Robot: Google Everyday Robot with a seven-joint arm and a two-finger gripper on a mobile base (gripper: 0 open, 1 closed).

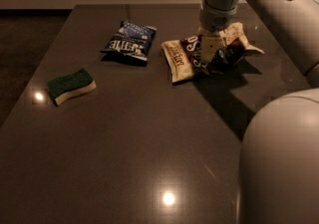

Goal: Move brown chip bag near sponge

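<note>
The brown chip bag [182,58] lies crinkled on the dark table, right of centre at the back, with its cream end pointing left. My gripper [207,56] comes down from above and sits on the middle of the bag, touching it. The sponge [71,85], green on top with a cream base, lies at the left of the table, well apart from the bag and the gripper.
A smaller dark-blue chip bag [128,42] lies between the sponge and the brown bag, toward the back. The table's [149,143] left edge runs just beyond the sponge. My arm's bulky lower part [279,158] fills the lower right corner.
</note>
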